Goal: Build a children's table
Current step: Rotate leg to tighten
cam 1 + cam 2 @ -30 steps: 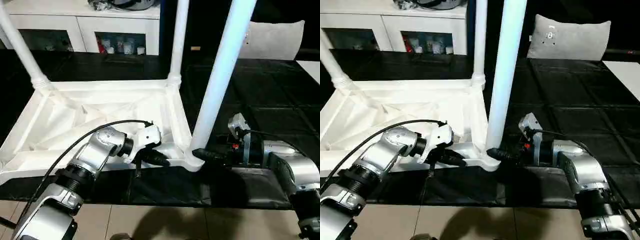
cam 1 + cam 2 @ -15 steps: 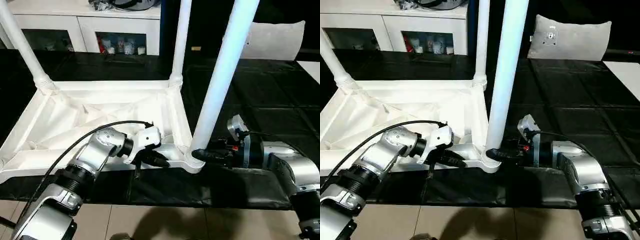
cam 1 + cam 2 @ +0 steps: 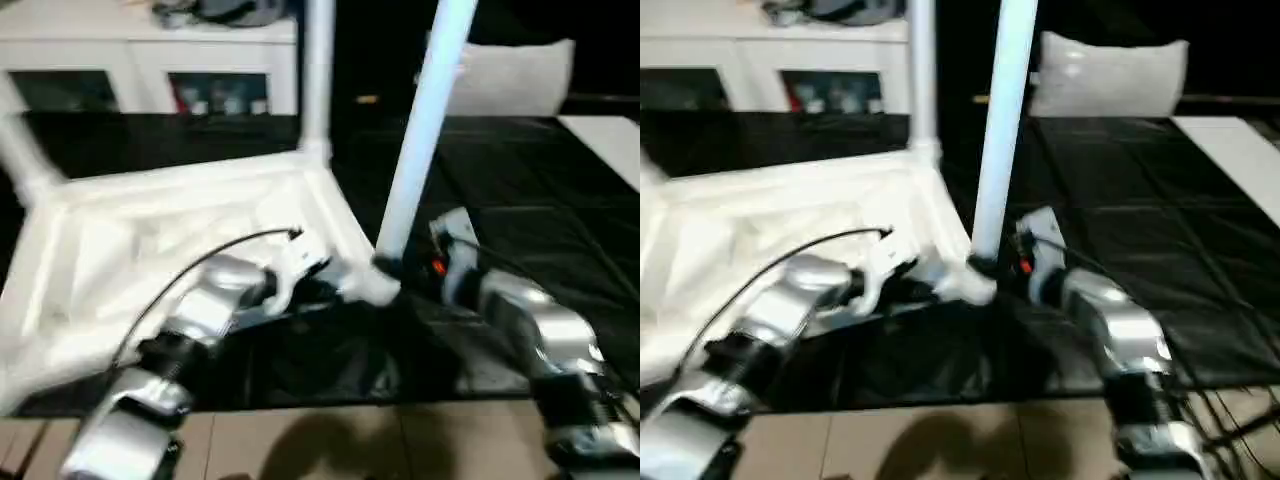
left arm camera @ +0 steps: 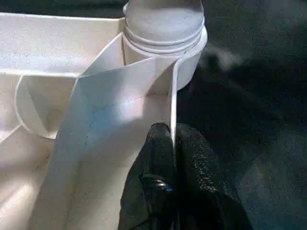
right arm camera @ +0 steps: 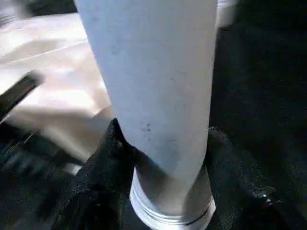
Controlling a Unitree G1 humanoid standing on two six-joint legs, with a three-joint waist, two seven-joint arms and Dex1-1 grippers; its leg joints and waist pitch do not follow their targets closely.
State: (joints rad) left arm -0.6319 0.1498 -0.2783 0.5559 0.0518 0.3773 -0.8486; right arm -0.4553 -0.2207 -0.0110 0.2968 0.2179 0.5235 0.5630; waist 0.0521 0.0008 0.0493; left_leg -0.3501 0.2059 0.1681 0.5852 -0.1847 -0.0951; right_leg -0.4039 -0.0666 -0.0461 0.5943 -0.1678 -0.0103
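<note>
The children's table lies upside down on the black work table, its white ribbed top [image 3: 120, 230] facing up. Three white legs stand in its corner sockets: the near right leg [image 3: 420, 130], a far leg [image 3: 318, 70] and a left leg [image 3: 20, 150]. My left gripper [image 4: 172, 139] is shut on the thin rim wall [image 4: 173, 96] just short of the near right socket [image 4: 163, 43]. My right gripper [image 5: 165, 143] clasps the foot of the near right leg [image 5: 153, 72], one black finger [image 5: 108, 158] pressed against each side. In the head view the right gripper [image 3: 388, 268] is at that socket.
A white cabinet [image 3: 150, 60] stands along the back and a grey cushion [image 3: 510, 75] lies at the back right. The black table's front edge [image 3: 300, 405] runs just below my forearms, with tiled floor beyond. Bare black cover [image 3: 520, 190] spreads to the right of the leg.
My right gripper's fingers have closed in on the leg's foot. The table's near right corner has swung away from the front edge with both grippers. The view has also shifted.
</note>
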